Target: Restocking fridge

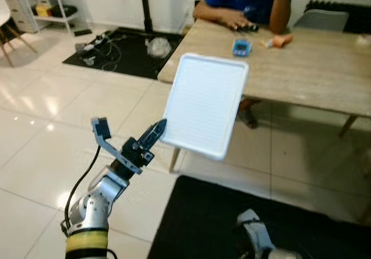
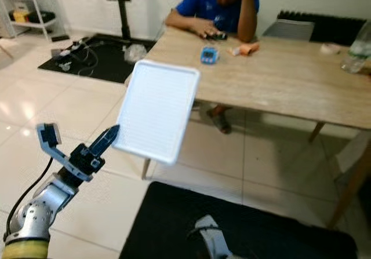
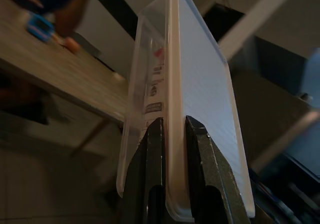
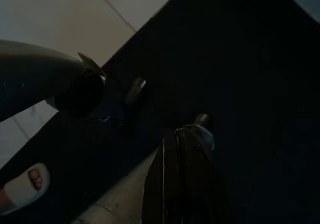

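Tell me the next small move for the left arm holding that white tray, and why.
Probably hold the grip and level the white tray before walking on. The left gripper pinches only its rim, edge-on between the fingers, so it hangs tilted near the wooden table.

A white tray point(image 1: 204, 104) is pinched at its lower edge by the left gripper point(image 1: 157, 130). Beyond the gripper, a wooden table point(image 1: 313, 73) is seen, with a person point(image 1: 249, 1) seated behind it.

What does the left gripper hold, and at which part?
The left gripper holds a white tray by its rim, fingers clamped on the edge.
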Controlling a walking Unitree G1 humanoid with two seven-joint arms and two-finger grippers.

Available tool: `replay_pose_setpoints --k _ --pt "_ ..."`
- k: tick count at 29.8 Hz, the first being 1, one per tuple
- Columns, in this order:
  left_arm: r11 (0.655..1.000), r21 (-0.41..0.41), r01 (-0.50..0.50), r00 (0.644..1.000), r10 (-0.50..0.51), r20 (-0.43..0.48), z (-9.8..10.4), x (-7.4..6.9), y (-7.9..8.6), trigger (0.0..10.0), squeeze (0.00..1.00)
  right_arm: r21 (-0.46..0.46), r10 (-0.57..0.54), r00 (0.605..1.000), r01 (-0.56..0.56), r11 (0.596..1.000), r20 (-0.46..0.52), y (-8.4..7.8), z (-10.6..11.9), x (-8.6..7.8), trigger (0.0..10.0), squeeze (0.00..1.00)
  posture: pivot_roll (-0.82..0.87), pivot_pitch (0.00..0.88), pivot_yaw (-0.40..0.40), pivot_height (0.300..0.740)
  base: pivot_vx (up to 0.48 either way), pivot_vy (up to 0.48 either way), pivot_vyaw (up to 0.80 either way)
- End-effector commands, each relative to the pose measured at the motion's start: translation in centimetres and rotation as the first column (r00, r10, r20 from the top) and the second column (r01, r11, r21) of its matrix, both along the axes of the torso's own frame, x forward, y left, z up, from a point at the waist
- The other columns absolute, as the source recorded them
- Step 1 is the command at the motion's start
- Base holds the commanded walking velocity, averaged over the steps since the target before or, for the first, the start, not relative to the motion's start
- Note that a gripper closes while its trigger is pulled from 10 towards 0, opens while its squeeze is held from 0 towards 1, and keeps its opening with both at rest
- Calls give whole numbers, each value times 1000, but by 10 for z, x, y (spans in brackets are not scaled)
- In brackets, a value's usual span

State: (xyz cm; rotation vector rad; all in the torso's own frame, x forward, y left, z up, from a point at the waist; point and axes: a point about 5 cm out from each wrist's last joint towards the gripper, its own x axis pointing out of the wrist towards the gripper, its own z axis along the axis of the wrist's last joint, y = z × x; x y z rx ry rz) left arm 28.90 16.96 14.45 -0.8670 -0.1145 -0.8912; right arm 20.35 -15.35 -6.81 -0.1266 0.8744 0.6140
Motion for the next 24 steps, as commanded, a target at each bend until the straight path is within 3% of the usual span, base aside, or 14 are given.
replay_pose_setpoints --k 1,5,13,22,24 --pt "1000 -8 3 1000 -3 31 3 2 -2 10000 0 28 -9 1000 9 1000 -4 3 -1 -2 10000 0 -15 82 -12 740 0 0 0" --pt "1000 -7 0 999 0 44 3 1 -3 10000 0 33 -4 1000 4 999 -3 3 0 -2 10000 0 -16 82 -13 740 0 0 0" --pt "1000 12 3 998 -4 64 3 0 -5 10000 0 41 9 1000 -8 999 -1 4 1 0 10000 0 -14 77 -16 740 0 -456 0" --pt "1000 5 9 998 -10 56 2 1 -6 10000 0 76 21 1000 -22 997 15 7 5 6 10000 0 -15 77 -16 740 0 0 0" --pt "1000 7 16 998 -17 62 2 0 -6 10000 0 147 13 999 -18 989 38 10 12 14 10000 0 -14 77 -15 740 0 0 0"
